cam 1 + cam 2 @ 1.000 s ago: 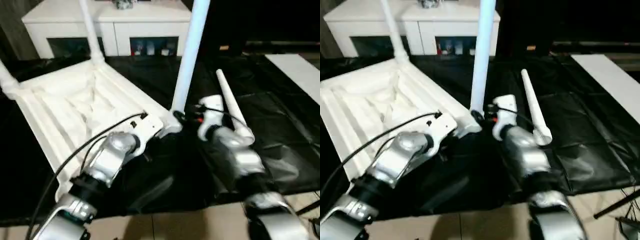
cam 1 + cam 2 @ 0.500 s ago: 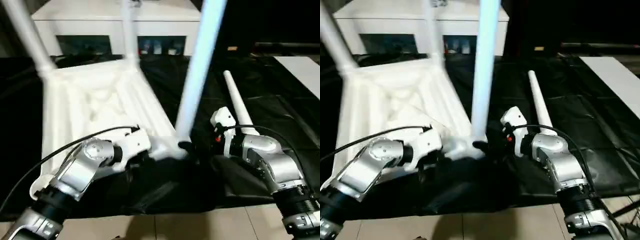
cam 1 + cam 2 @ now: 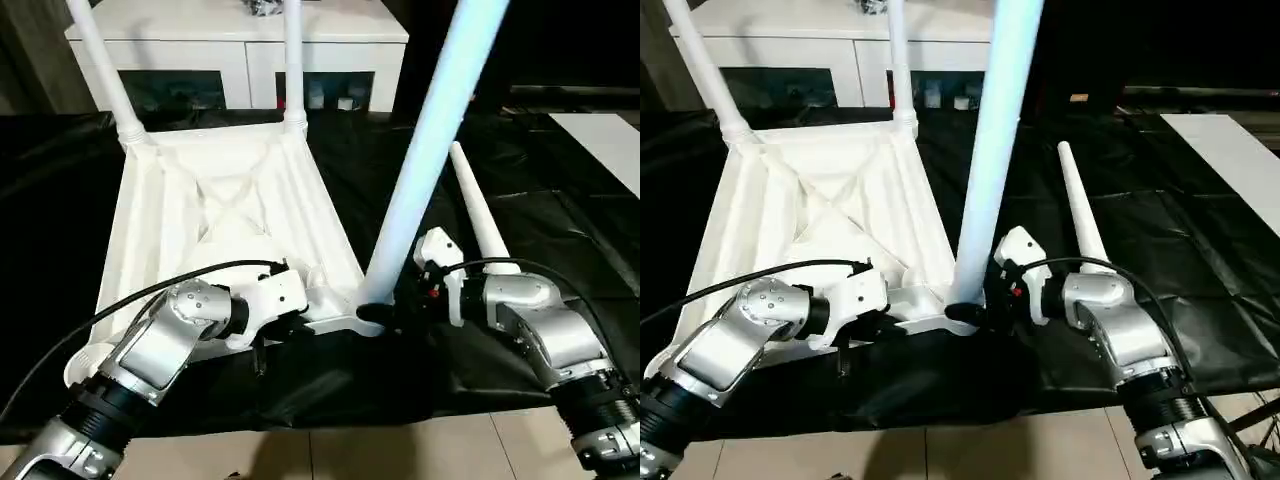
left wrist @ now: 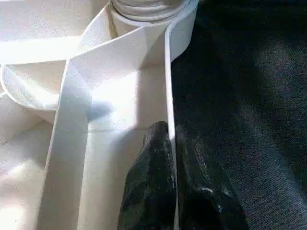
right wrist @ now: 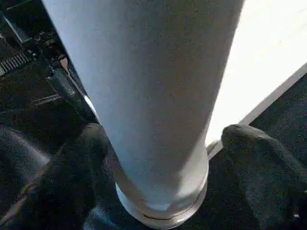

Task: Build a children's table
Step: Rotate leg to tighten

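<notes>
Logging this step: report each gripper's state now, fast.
Left gripper: shut on the rim of the upturned white plastic tabletop.
Right gripper: open, fingers straddling the base of the near upright white round leg.

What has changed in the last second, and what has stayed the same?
The upturned white ribbed plastic table top has swung, its far end toward the robot's right. The right gripper now reaches in sideways, straddling the base of the near upright white round leg. Unchanged: the left gripper pinches the top's rim; the loose white tapered leg lies on the black sheet.
</notes>
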You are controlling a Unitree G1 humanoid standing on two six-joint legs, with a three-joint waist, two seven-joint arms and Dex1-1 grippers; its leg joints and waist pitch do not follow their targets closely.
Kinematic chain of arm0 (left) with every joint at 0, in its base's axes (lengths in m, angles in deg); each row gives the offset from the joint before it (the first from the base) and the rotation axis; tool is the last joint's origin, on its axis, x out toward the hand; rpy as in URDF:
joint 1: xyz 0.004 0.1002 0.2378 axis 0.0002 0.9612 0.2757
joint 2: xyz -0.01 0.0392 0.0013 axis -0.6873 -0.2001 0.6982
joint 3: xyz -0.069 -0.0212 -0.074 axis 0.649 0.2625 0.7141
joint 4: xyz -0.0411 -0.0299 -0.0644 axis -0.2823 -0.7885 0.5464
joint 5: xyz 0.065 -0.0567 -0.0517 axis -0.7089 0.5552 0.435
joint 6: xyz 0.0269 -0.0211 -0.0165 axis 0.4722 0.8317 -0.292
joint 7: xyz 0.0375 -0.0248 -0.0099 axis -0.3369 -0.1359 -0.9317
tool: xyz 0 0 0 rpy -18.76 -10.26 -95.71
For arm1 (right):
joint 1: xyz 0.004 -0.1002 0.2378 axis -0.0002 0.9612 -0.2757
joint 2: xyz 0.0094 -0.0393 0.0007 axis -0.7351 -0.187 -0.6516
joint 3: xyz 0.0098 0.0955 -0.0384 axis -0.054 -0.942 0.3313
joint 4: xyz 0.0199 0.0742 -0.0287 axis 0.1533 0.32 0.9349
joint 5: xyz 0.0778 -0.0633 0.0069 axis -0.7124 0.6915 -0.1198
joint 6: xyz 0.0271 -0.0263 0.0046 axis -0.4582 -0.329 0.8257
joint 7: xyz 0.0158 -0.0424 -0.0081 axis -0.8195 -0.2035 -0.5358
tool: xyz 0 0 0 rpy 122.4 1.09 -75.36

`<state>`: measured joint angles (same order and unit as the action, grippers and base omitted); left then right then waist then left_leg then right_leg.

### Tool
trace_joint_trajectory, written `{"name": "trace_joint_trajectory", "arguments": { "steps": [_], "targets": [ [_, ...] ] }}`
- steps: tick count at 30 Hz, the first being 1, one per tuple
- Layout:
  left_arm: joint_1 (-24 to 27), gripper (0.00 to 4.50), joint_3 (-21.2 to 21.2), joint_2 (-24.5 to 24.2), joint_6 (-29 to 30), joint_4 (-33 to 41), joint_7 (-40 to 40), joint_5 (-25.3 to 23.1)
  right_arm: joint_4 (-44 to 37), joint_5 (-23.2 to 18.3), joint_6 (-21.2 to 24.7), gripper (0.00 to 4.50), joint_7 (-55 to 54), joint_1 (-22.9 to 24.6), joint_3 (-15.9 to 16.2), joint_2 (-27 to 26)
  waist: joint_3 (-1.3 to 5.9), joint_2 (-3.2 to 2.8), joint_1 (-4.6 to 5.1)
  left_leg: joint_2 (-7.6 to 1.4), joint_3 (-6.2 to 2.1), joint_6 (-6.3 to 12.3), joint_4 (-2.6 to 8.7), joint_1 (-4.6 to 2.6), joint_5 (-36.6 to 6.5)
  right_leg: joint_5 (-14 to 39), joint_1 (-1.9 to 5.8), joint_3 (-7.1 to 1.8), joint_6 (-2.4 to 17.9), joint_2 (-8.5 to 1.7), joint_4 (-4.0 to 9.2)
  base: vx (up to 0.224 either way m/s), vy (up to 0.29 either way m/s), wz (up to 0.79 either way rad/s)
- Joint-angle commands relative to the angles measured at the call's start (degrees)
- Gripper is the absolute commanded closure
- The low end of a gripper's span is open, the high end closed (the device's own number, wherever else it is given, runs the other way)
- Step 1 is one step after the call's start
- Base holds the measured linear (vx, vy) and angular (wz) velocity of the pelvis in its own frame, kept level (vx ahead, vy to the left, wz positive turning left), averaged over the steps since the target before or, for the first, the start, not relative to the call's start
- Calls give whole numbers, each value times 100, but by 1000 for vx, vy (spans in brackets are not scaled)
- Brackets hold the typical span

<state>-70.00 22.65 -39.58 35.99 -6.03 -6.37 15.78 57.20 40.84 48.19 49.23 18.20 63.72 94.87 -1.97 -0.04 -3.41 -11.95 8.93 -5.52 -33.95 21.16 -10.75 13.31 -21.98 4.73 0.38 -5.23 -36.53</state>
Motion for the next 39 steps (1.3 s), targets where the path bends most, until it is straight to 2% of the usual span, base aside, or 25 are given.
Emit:
{"name": "trace_joint_trajectory", "arguments": {
  "steps": [1,5,6,9,11,19,23,26,27,28,30,31,33,35,38,39],
  "targets": [
    [-28,450,-64,-38,-92,112,63,-55,54,113,-79,75,26,-74,67,26,299,23,13,-102,52,386,372,-27,-657,-76,285,-283,1377,-242,417,0,0,0],
    [-36,450,-70,-44,-93,97,64,-60,123,200,-156,93,78,-89,117,34,301,20,16,-103,52,371,371,-31,-662,-38,283,-281,1374,-238,416,0,0,0],
    [-39,450,-73,-45,-96,90,62,-60,131,212,-167,119,98,-94,132,32,301,23,18,-103,53,375,370,-30,-667,-48,283,-282,1381,-239,417,0,0,0],
    [-43,450,-80,-48,-100,81,59,-60,134,225,-176,132,148,-97,177,42,301,22,16,-102,51,393,368,-28,-630,-104,286,-281,1388,-237,411,0,0,0],
    [-43,450,-89,-53,-106,71,62,-67,161,265,-205,160,167,-97,227,57,304,25,16,-102,52,398,366,-28,-625,-111,289,-280,1395,-237,407,0,0,0],
    [-24,450,-90,-80,-91,77,79,-65,354,327,-176,183,7,-123,210,-91,300,30,20,-101,53,394,368,-27,-658,-53,288,-281,1399,-237,412,0,0,0],
    [-4,450,-48,-12,2,74,23,-12,618,338,-25,184,-461,-177,86,-342,280,23,39,-103,54,312,390,-36,-856,242,270,-283,1359,-236,438,0,0,0],
    [-79,450,72,311,284,-112,-457,-57,922,364,138,185,-1099,-217,-77,-707,236,43,123,-95,31,45,449,-33,-1369,1166,248,-296,1151,-237,510,0,0,0],
    [-102,450,91,373,335,-157,-558,-78,964,363,162,185,-1200,-223,-105,-768,233,49,142,-87,33,19,443,-34,-1425,1269,241,-302,1120,-233,520,0,0,0],
    [-208,450,183,695,598,-350,-1029,-157,1200,420,230,185,-1812,-275,-224,-1089,226,41,175,-90,37,-21,450,-36,-1503,1412,220,-322,1067,-230,534,0,0,0],
    [-260,450,228,857,732,-437,-1256,-187,1330,464,252,185,-2144,-310,-281,-1254,215,49,195,-75,25,-123,459,-47,-1629,1712,202,-328,979,-230,560,0,0,0],
    [-325,450,291,1069,919,-532,-1533,-212,1521,512,292,185,-2560,-376,-355,-1452,229,55,206,-75,5,-142,473,-24,-1604,1728,230,-318,910,-234,558,0,0,0],
    [-386,450,340,1247,1080,-615,-1771,-246,1699,587,300,185,-2920,-447,-400,-1611,231,51,244,-71,20,-143,465,-54,-1649,1616,185,-332,935,-219,575,0,0,0],
    [-570,450,452,1683,1390,-914,-2459,-428,2227,786,311,185,-3977,-670,-529,-2016,224,36,278,-65,25,-150,463,-64,-1689,1602,163,-339,984,-219,584,0,0,0],
    [-805,450,600,2192,1436,-1356,-3203,-582,2877,907,158,186,-5085,-1008,-689,-2552,232,58,319,-47,25,-158,448,-72,-1782,1784,147,-334,898,-225,618,0,0,0],
    [-818,450,606,2214,1432,-1377,-3237,-589,2904,914,145,186,-5115,-1025,-692,-2578,231,54,319,-48,23,-150,452,-71,-1804,1784,145,-333,875,-223,621,0,0,0]
  ]
}}
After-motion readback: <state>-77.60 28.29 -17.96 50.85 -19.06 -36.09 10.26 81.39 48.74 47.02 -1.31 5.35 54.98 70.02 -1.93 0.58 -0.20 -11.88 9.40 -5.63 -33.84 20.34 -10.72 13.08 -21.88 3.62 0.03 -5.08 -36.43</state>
